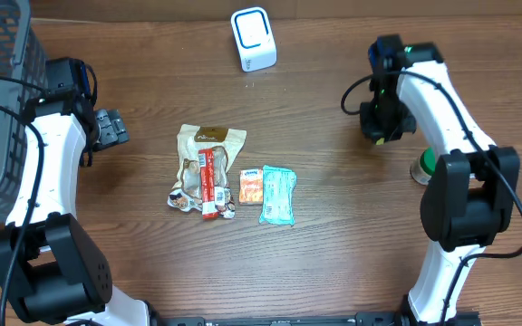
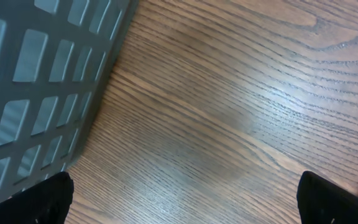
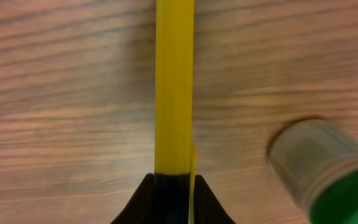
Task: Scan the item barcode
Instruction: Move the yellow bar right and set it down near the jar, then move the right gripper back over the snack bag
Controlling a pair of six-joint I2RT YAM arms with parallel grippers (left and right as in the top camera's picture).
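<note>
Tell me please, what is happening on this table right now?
The right gripper is shut on a thin yellow item, well to the right of the white scanner. The left gripper is open and empty, beside the grey basket. Several snack packets lie in the middle of the table. The yellow item is not yet at the scanner.
</note>
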